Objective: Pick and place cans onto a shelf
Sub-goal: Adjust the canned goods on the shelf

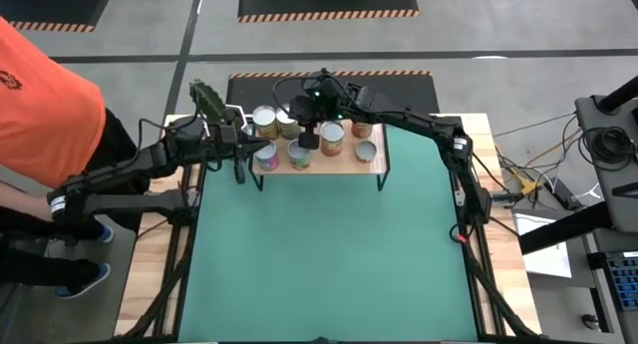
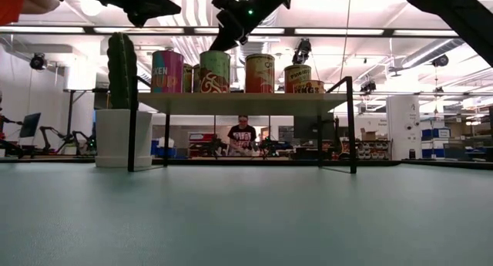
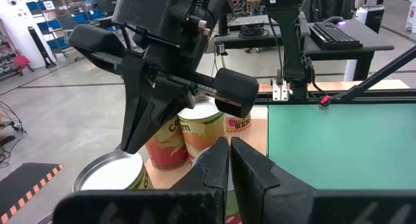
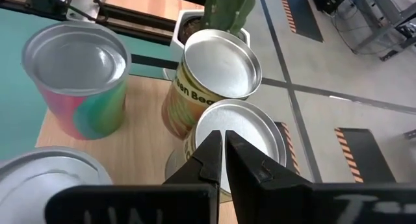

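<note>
Silver-topped cans [image 1: 309, 143] are all standing on the shelf [image 1: 380, 166] at the table's [image 1: 329, 254] far edge, so the placing seems to be finishing. Hovering above the cans near the shelf's far edge, the right gripper [image 4: 223, 141] is showing clenched, empty fingers. Beside the shelf's left end, the left gripper [image 3: 230, 146] is likewise clenched on nothing. Next probably calls for lifting clear without nudging a tin. From overhead, the arm is hiding some cans, making the count uncertain.
</note>
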Robot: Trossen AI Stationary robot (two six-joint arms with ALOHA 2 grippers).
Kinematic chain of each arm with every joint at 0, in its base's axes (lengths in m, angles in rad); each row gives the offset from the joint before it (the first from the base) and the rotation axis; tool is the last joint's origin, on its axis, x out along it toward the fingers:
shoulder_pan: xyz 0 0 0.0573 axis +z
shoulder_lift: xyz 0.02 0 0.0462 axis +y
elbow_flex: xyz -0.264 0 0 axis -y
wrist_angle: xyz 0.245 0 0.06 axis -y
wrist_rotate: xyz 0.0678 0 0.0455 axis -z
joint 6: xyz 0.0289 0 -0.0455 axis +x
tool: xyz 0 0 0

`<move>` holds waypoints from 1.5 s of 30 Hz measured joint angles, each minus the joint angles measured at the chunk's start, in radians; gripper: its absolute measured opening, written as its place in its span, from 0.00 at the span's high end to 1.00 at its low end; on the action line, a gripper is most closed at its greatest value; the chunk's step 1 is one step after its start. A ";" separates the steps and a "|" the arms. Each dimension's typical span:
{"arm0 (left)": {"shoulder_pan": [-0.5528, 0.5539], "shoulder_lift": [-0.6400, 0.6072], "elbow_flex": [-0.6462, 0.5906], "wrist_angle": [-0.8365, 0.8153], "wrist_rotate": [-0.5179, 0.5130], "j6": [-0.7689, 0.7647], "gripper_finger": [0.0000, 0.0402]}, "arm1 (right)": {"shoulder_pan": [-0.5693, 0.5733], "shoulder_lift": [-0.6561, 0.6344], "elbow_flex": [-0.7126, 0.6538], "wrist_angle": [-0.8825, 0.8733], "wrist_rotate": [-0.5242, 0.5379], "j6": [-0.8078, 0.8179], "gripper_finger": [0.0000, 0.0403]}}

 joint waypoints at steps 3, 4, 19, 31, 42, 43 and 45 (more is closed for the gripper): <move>0.000 0.000 0.000 0.000 0.000 0.000 1.00 | 0.008 -0.005 0.000 0.000 0.000 0.000 0.98; 0.000 0.000 0.000 0.000 0.000 0.000 1.00 | 0.012 -0.007 0.000 0.000 0.000 0.000 0.98; 0.000 0.000 0.000 0.000 0.000 0.000 1.00 | 0.106 -0.064 0.002 -0.110 0.000 0.000 0.98; 0.000 0.000 0.000 -0.006 0.000 0.000 1.00 | 0.186 -0.066 0.002 -0.220 0.000 0.003 0.98; 0.000 0.000 0.000 -0.006 0.000 0.000 1.00 | 0.221 -0.068 -0.001 -0.256 0.000 0.006 0.98; 0.000 0.000 0.000 -0.006 0.000 0.000 1.00 | 0.220 -0.068 -0.001 -0.256 0.000 0.006 0.98; 0.000 0.000 0.000 -0.006 0.000 0.000 1.00 | 0.220 -0.068 -0.001 -0.256 0.000 0.007 0.98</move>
